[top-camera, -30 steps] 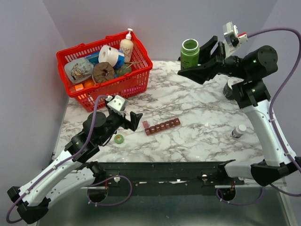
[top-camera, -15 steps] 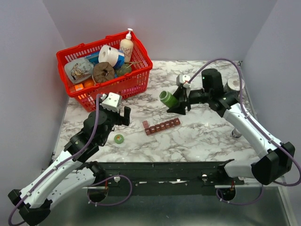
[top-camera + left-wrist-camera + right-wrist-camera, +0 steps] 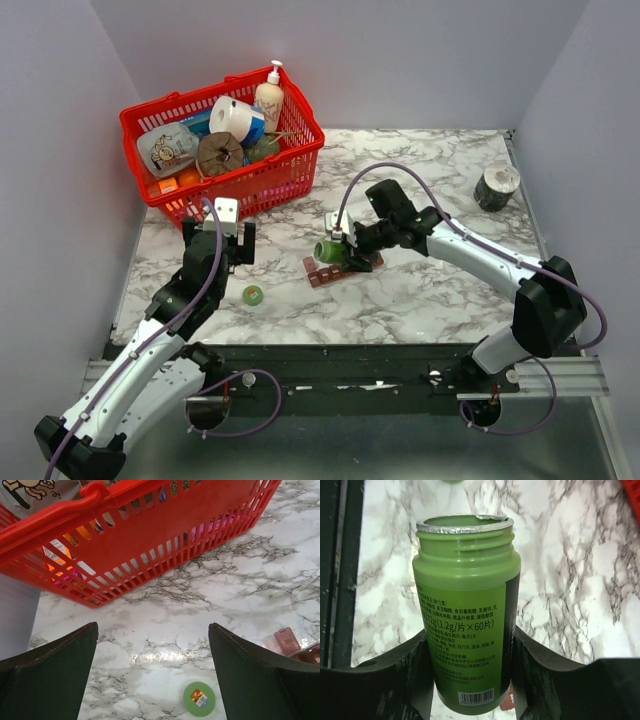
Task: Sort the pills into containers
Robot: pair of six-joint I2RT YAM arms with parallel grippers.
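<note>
The right gripper is pinching the green bottle sideways over the containers — the left gripper is hanging spread wide.

We are seeing the red-brown compartment strip lying flat, one end lid open. An uncapped green bottle is hovering sideways above it.

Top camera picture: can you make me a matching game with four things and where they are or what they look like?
1 green bottle
2 green cap
3 red basket
4 pill strip

A back left, full of stuff
B held tipped by the right pincer
C row of small brown-red boxes
D small, round, lying flat

Pairs: 1-B, 2-D, 3-A, 4-C
</note>
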